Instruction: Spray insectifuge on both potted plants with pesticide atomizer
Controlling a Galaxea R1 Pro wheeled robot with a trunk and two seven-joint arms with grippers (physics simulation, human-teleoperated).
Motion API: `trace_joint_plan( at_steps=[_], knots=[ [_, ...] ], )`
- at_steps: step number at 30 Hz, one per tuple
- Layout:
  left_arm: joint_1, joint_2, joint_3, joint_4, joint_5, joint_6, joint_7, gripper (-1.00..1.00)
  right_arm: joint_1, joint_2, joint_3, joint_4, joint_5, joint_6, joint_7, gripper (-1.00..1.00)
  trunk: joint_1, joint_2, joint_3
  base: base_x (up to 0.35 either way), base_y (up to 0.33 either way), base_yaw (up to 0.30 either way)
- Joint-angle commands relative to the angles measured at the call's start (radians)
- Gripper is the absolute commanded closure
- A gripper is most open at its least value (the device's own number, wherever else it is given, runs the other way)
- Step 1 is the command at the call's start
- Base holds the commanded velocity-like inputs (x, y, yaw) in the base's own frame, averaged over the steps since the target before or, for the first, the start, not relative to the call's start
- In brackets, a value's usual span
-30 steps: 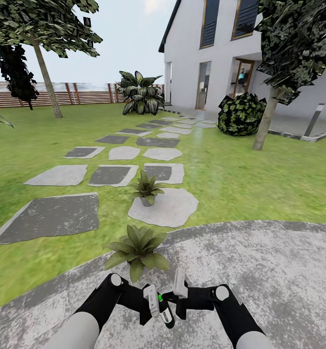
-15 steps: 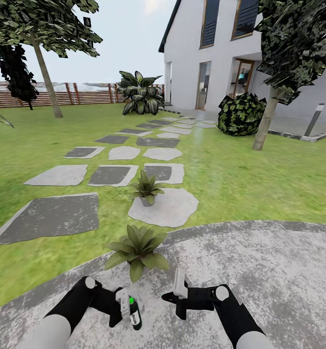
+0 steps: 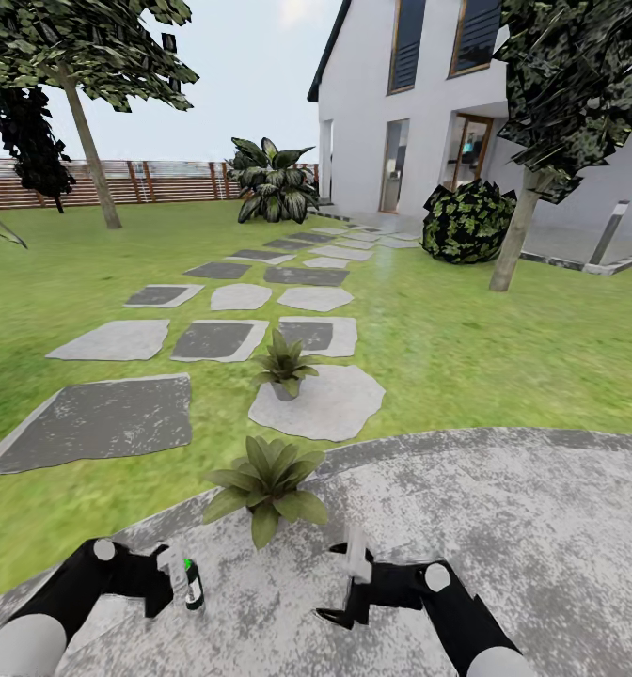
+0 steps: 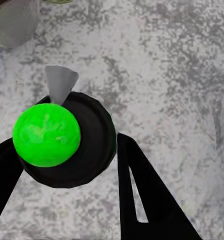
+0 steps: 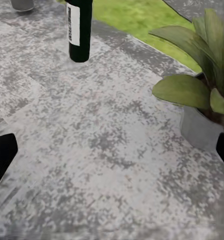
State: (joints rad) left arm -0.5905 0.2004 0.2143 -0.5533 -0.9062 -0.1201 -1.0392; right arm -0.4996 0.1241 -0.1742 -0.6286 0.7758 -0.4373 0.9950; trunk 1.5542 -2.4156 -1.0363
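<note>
Spraying step about to begin. The left gripper [image 3: 178, 581] pinches the pesticide atomizer [image 3: 193, 585], upright above the patio [image 3: 504, 527], at 7 o'clock from the nearer potted plant [image 3: 267, 481]. Next move calls for aiming its nozzle at the leaves. The right gripper [image 3: 346, 583] is spread, empty.

White house [image 3: 466, 103], slatted fence [image 3: 100, 183] — lawn [image 3: 504, 348], grey stepping stones [image 3: 118, 340].

Dark green atomizer [image 3: 193, 585] upright over the patio [image 3: 504, 527]; potted plants [image 3: 265, 484] [image 3: 284, 365] at twelve o'clock
</note>
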Motion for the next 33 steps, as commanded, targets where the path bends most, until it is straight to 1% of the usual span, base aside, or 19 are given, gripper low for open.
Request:
trace_joint_plan(
  at_steps=[1, 2, 3, 7, 8, 9, 10, 11, 12, 14, 16, 17, 18, 23, 27, 28, 29, 31, 33],
  knots=[
    [0.0, -0.002, 0.041, 0.001, -0.007, -0.01, 0.052, 1.0, 0.0, -0.02, -0.008, 0.034, 0.007, -0.006, -0.06, -1.0, 0.0, 0.0, -0.001, 0.0, 0.0, 0.0],
    [0.0, -0.005, 0.104, 0.013, -0.003, -0.008, 0.135, 1.0, 0.0, -0.056, -0.008, 0.106, 0.005, -0.007, -0.195, -1.0, 0.0, 0.0, -0.001, 0.0, 0.0, 0.0],
    [-0.001, -0.006, 0.144, 0.027, -0.002, -0.008, 0.181, 1.0, 0.001, -0.076, -0.008, 0.159, 0.004, -0.007, -0.293, -1.0, 0.0, 0.0, -0.001, 0.0, 0.0, 0.0],
    [-0.002, -0.024, 0.274, 0.102, 0.029, -0.005, 0.342, 1.0, 0.002, -0.121, -0.008, 0.383, 0.001, -0.01, -0.746, -1.0, 0.0, 0.0, -0.001, 0.0, 0.0, 0.0],
    [-0.003, -0.041, 0.309, 0.118, 0.07, -0.003, 0.429, 1.0, 0.003, -0.143, -0.008, 0.477, -0.001, -0.013, -0.989, -1.0, 0.0, 0.0, -0.001, 0.0, 0.0, 0.0],
    [-0.002, -0.053, 0.321, 0.126, 0.101, 0.006, 0.486, 1.0, 0.005, -0.153, -0.008, 0.536, -0.003, -0.025, -1.14, -1.0, 0.0, 0.0, -0.001, 0.0, 0.0, 0.0],
    [-0.003, -0.061, 0.327, 0.134, 0.124, 0.029, 0.525, 1.0, 0.014, -0.158, -0.009, 0.568, -0.005, -0.047, -1.241, -1.0, 0.0, 0.0, -0.001, 0.0, 0.0, 0.0],
    [-0.003, -0.065, 0.33, 0.138, 0.136, 0.055, 0.54, 1.0, 0.031, -0.161, -0.009, 0.579, -0.015, -0.066, -1.281, -1.0, 0.0, 0.0, -0.001, 0.0, 0.0, 0.0],
    [-0.003, -0.068, 0.331, 0.141, 0.147, 0.085, 0.55, 1.0, 0.054, -0.162, -0.01, 0.587, -0.036, -0.087, -1.307, -1.0, 0.0, 0.0, -0.001, 0.0, 0.0, 0.0],
    [-0.003, -0.072, 0.332, 0.143, 0.175, 0.175, 0.561, 1.0, 0.097, -0.164, -0.011, 0.596, -0.161, -0.135, -1.337, -1.0, 0.0, 0.0, -0.001, 0.0, 0.0, 0.0],
    [-0.008, -0.081, 0.329, 0.139, 0.192, 0.249, 0.561, 1.0, 0.112, -0.165, -0.01, 0.6, -0.298, -0.154, -1.344, -1.0, 0.0, 0.0, -0.001, 0.0, 0.0, 0.0],
    [-0.013, -0.091, 0.324, 0.133, 0.198, 0.304, 0.56, 1.0, 0.119, -0.164, -0.009, 0.601, -0.402, -0.161, -1.344, -1.0, 0.0, 0.0, -0.001, 0.0, 0.0, 0.0],
    [-0.016, -0.097, 0.321, 0.13, 0.201, 0.336, 0.559, 1.0, 0.122, -0.161, -0.008, 0.601, -0.455, -0.164, -1.345, -1.0, 0.0, 0.0, -0.001, 0.0, 0.0, 0.0],
    [-0.02, -0.1, 0.318, 0.128, 0.201, 0.398, 0.557, 1.0, 0.123, -0.155, -0.007, 0.6, -0.482, -0.166, -1.345, -1.0, 0.0, 0.0, -0.001, 0.0, 0.0, 0.0],
    [-0.02, -0.089, 0.315, 0.129, 0.197, 0.443, 0.556, 1.0, 0.123, -0.151, -0.01, 0.599, -0.488, -0.167, -1.349, -1.0, 0.0, 0.0, -0.001, 0.0, 0.0, 0.0],
    [-0.02, -0.088, 0.307, 0.129, 0.194, 0.494, 0.537, 1.0, 0.123, -0.15, -0.011, 0.599, -0.489, -0.167, -1.35, -1.0, 0.0, 0.0, -0.001, 0.0, 0.0, 0.0],
    [-0.02, -0.085, 0.182, 0.122, 0.187, 0.599, 0.402, 1.0, 0.123, -0.16, -0.013, 0.6, -0.577, -0.168, -1.351, -1.0, 0.0, 0.0, -0.001, 0.0, 0.0, 0.0],
    [-0.019, -0.086, 0.11, 0.038, 0.188, 0.686, 0.384, 1.0, 0.123, -0.163, -0.01, 0.601, -0.646, -0.165, -1.347, -1.0, 0.0, 0.0, -0.001, 0.138, 0.067, 0.0],
    [-0.018, -0.088, 0.104, 0.026, 0.186, 0.693, 0.383, 1.0, 0.124, -0.164, -0.009, 0.601, -0.649, -0.164, -1.345, -1.0, 0.0, 0.0, -0.001, 0.231, 0.231, 0.0]
  ],
)
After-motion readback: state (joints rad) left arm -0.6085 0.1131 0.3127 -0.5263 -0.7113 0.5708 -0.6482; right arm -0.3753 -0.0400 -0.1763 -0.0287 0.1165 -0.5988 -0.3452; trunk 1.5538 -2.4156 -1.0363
